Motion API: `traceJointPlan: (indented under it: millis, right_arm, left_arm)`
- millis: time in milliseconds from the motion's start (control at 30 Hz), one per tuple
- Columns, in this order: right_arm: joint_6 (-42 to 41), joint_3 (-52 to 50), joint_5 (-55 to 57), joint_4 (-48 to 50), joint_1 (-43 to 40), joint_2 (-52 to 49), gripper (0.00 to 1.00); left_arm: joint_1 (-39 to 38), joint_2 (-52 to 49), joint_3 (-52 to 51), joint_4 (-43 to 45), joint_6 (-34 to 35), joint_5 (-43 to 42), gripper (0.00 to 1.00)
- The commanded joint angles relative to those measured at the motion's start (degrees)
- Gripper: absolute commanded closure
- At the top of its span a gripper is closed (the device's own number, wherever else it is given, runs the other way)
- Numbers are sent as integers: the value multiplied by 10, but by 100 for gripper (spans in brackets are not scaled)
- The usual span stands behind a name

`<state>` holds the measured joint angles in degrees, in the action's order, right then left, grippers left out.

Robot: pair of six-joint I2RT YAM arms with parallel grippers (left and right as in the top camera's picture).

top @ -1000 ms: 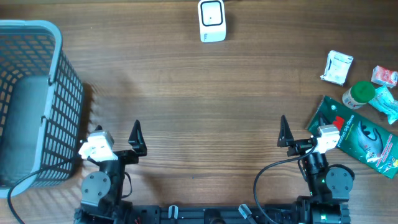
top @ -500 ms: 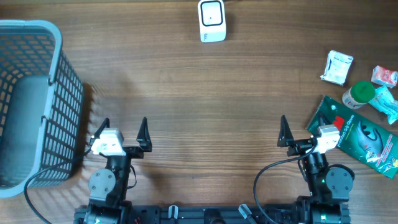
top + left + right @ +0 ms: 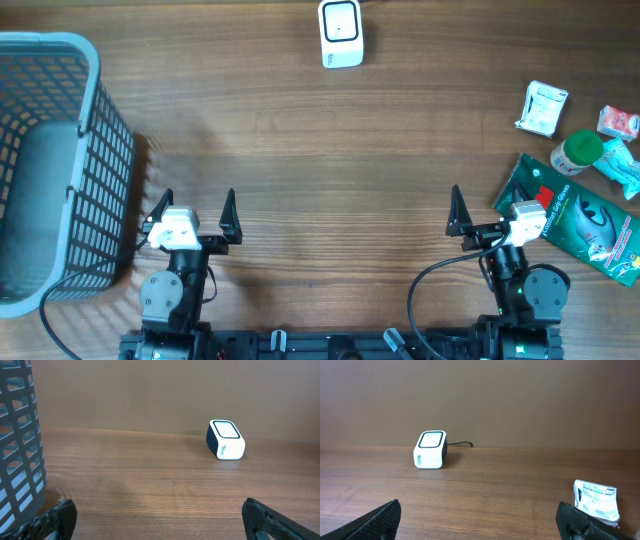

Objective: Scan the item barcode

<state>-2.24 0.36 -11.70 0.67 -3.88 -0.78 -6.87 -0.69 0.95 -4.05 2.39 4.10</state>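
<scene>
– At the near edge of the surface [image 3: 320,150], how do the two arms stand?

– Both sit low by the base. The left end effector [image 3: 197,198] has its fingers spread wide with nothing between them. The right end effector [image 3: 488,205] is spread just as wide and is equally empty.

– Which one is nearer the goods?

– The right, clearly. The green packet [image 3: 585,225] lies flat just beside it at 3 o'clock, and I take it for the likeliest item to scan. The left arm is well apart from it, with only the basket [image 3: 105,140] at its 9 o'clock.

– How does the packet's long axis run?

– Roughly from 10 to 4 o'clock seen from overhead, so it slants across the line of the fingers. I judge the wrist would need to turn to close across the narrow side.

– Anything beyond it?

– Farther out, at about 2 o'clock from the right end effector, sit four smaller things close together. They are a green-capped bottle [image 3: 577,152], a teal pouch [image 3: 622,168], a white sachet [image 3: 543,108] and a small red-and-white packet [image 3: 619,122]. The right wrist view catches only the white sachet, low at its right edge.

– And the scanner?

– It is farthest of all. The white scanner [image 3: 341,33] stands at the far edge, near 11 o'clock from the right end effector and 1 o'clock from the left, with its window on the top face. Whichever item is lifted must travel that way. I cannot make out a barcode on any item from these views.
</scene>
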Motion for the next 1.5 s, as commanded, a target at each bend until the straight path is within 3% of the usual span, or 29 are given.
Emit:
traceJointPlan:
  millis: [0, 133, 1467]
  right_arm:
    - [6, -1, 6, 2, 1, 5, 0]
    - [6, -1, 6, 2, 1, 5, 0]
    - [6, -1, 6, 2, 1, 5, 0]
  left_arm:
    - [37, 5, -6, 2, -9, -9, 0]
    - [83, 5, -6, 2, -9, -9, 0]
    - [83, 3, -6, 2, -9, -9, 0]
